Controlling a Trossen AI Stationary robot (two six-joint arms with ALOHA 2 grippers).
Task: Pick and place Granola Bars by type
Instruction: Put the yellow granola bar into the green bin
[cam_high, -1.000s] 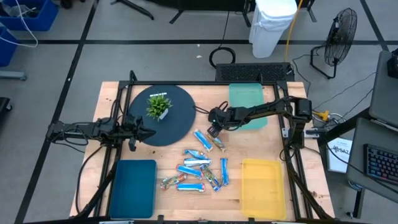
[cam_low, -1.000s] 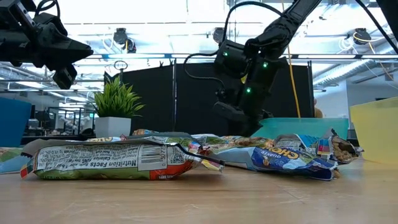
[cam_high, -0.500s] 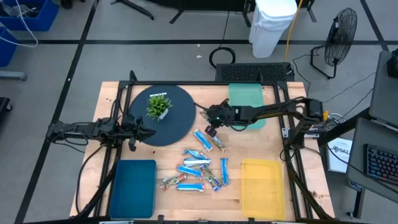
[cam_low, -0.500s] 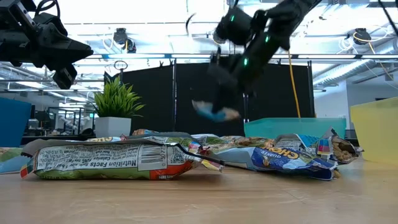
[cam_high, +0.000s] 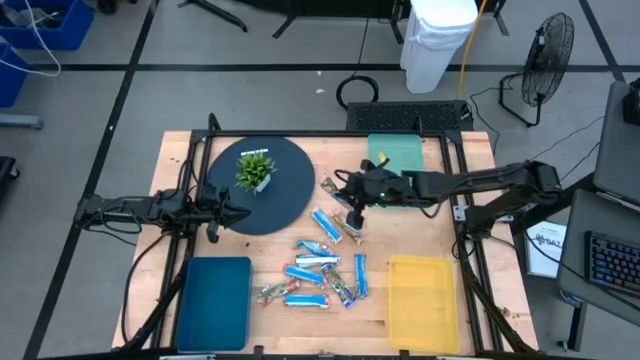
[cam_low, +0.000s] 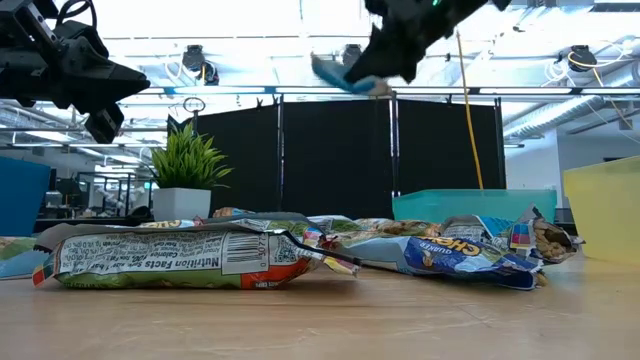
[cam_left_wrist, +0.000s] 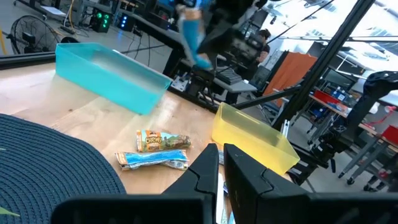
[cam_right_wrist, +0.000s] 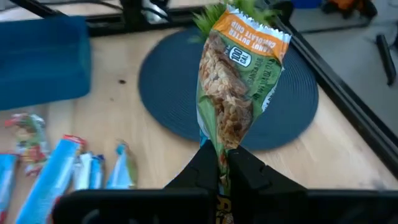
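Observation:
Several granola bars (cam_high: 320, 270), mostly blue and white wrappers, lie in a loose pile on the wooden table; two more (cam_high: 336, 225) lie just beyond it. My right gripper (cam_high: 350, 192) is high above the table's middle, shut on one bar (cam_right_wrist: 239, 74) with a green and orange wrapper, which also shows in the low view as the raised bar (cam_low: 347, 78). My left gripper (cam_high: 235, 213) hovers shut over the near edge of a dark round mat (cam_high: 290, 195), holding nothing. My right gripper pinches the green and orange bar between its two fingers at one end (cam_right_wrist: 219, 144). The rest of the bar sticks out past the fingertips toward the table's left. It is lifted clear, high above the table, and tilted.
A small plant in a white pot (cam_high: 257, 172) stands on the round mat. A teal tray (cam_high: 405, 160) sits at the far right, a dark blue tray (cam_high: 213, 300) near left, a yellow tray (cam_high: 423, 300) near right. Bare wood lies between the trays and the pile.
My right gripper has risen from table height among the bars to high above the table, carrying the bar with it. The bar, which was down by the table a second ago, now hangs clear in the air.

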